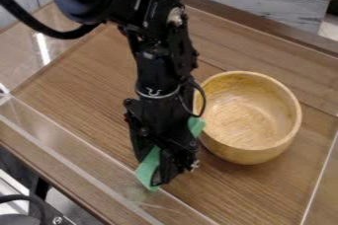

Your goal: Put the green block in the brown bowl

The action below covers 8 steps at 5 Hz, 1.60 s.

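Observation:
The green block (pixel 156 163) is a flat green bar held slantwise in my gripper (pixel 164 162), which is shut on it. Its lower end pokes out at the bottom left of the fingers, a small upper end shows beside the wrist at the right. The block hangs just above the wooden table, left of the brown bowl (pixel 248 116). That bowl is round, light wood, thick-walled and has nothing in it. The black arm comes down from the upper left and hides part of the bowl's left rim.
The wooden table (pixel 79 81) has a raised clear plastic border (pixel 53 135) along its front and left edges. A pale marbled wall runs along the back right. Dark cables lie at the lower left corner.

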Tool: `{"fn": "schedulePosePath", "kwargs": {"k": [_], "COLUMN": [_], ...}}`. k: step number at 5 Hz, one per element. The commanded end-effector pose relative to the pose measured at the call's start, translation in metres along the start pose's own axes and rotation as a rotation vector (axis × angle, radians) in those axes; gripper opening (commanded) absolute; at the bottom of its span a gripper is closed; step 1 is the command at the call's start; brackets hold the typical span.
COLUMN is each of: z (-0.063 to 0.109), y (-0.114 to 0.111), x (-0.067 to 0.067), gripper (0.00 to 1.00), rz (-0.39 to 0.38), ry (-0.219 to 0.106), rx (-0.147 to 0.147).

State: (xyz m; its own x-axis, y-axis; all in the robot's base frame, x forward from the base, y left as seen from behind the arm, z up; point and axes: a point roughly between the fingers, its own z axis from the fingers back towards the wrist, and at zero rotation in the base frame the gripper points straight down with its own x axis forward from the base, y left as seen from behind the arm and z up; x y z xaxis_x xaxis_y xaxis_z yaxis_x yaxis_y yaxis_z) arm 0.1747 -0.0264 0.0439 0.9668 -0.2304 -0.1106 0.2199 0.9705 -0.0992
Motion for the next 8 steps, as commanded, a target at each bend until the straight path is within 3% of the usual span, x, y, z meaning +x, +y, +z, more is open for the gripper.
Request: {"fn": "schedulePosePath", "kwargs": {"k": [1,8], "z": [0.016,0.039], "y": [0.001,0.000], "x": [0.010,0.014], "gripper": [0.00,0.00], "rz": [0.014,0.083], "ry": [-0.050,-0.050], "rx": [-0.006,-0.084]}}
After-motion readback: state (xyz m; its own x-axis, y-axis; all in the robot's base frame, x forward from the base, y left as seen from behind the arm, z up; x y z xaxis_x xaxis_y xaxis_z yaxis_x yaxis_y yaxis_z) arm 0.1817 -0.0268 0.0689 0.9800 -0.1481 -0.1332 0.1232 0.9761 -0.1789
